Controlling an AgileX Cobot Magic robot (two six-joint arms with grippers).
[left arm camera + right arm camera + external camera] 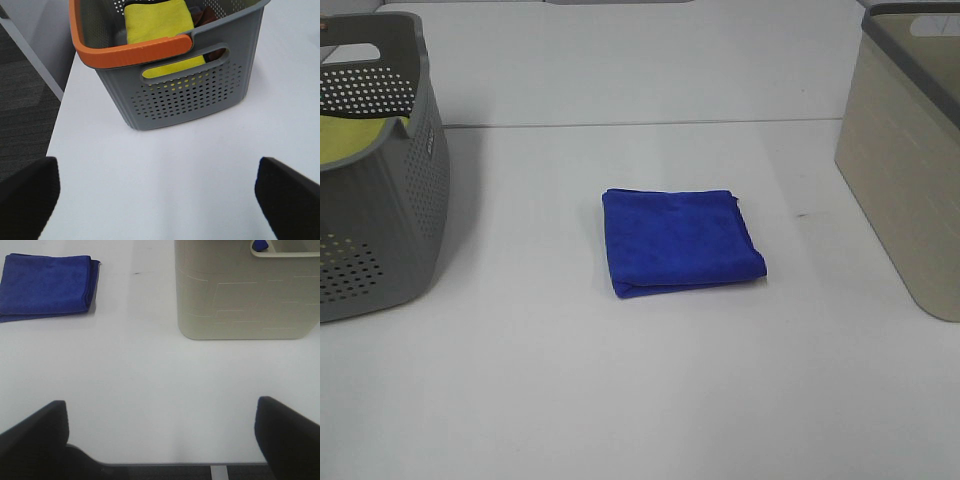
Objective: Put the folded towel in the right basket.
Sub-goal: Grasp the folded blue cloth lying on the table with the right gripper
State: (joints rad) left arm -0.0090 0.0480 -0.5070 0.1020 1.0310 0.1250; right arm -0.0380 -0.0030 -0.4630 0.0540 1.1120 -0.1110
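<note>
A folded blue towel (680, 241) lies flat in the middle of the white table; it also shows in the right wrist view (46, 285). The right basket (910, 170) is beige with a grey rim, at the table's right edge; the right wrist view shows it too (245, 295). My right gripper (160, 440) is open and empty, hovering above the table's front edge, short of towel and basket. My left gripper (157, 200) is open and empty, above bare table in front of the grey basket. Neither gripper shows in the high view.
A grey perforated basket (375, 180) with an orange rim (132, 50) stands at the left, holding a yellow cloth (157, 25). Something small and blue (260, 245) shows at the beige basket's handle opening. A seam (640, 124) crosses the table behind the towel.
</note>
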